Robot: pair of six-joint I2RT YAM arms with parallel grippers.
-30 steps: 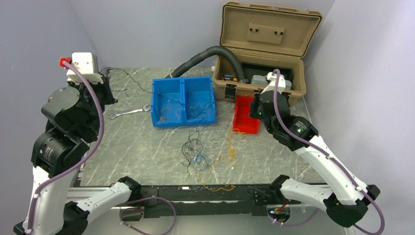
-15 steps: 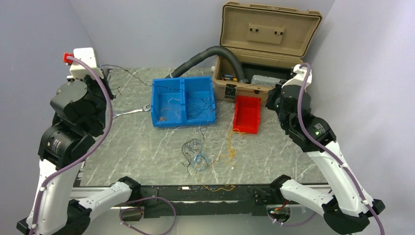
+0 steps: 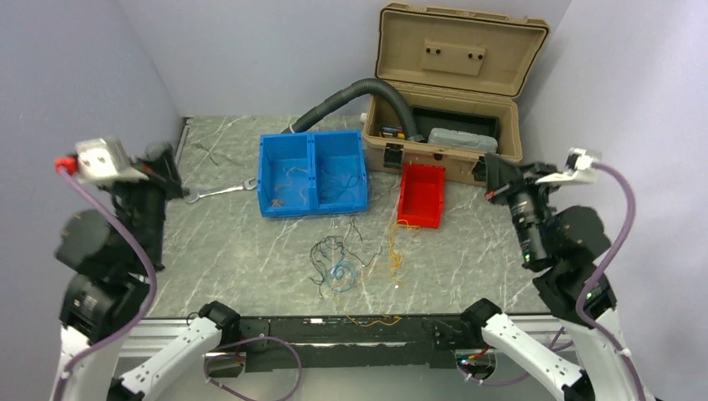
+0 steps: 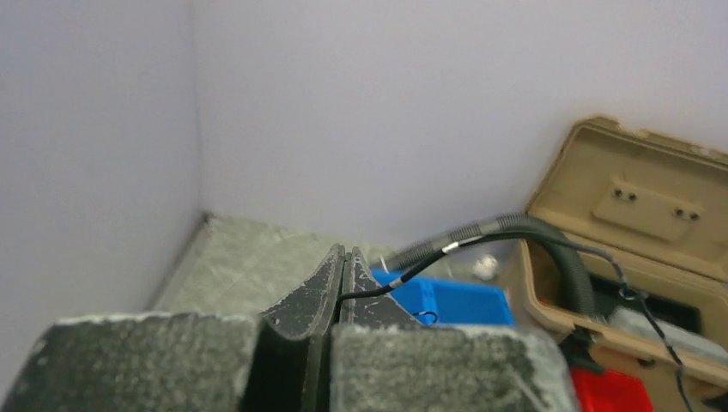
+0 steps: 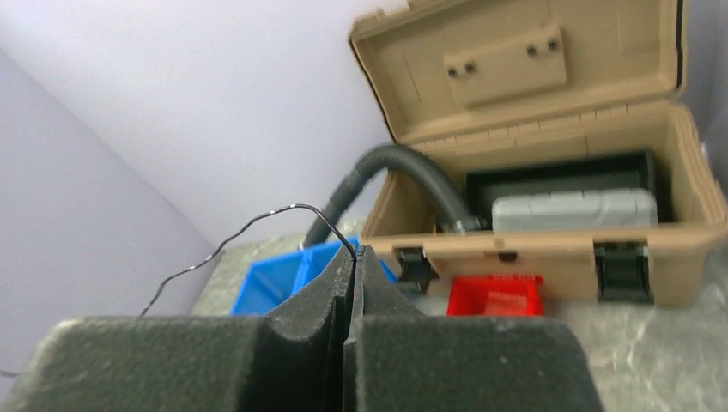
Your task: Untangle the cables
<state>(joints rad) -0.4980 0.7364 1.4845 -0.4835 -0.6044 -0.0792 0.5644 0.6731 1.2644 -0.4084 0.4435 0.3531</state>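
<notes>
A loose tangle of thin black, blue and whitish cables [image 3: 336, 259] lies on the marble table [image 3: 242, 251] in front of the blue bin, with a yellow cable [image 3: 396, 246] trailing beside it. More fine wires lie inside the blue bin [image 3: 269, 171]. My left gripper [image 3: 171, 171] [image 4: 343, 251] is raised at the table's left edge, shut on a black cable [image 4: 403, 279] that runs right toward the toolbox. At the right edge my raised right gripper [image 3: 491, 177] [image 5: 356, 249] is shut on a black cable [image 5: 257, 221] that arcs off to the left.
An open tan toolbox [image 3: 451, 83] stands at the back right with a grey case [image 3: 463, 140] inside and a thick grey corrugated hose [image 3: 338, 98] leading out. A red bin [image 3: 422, 194] sits in front of it. A wrench [image 3: 221, 190] lies left of the blue bin.
The left gripper barely moved, while the right arm swung up and outward: the right gripper left the red bin for the right edge. Both stayed shut.
</notes>
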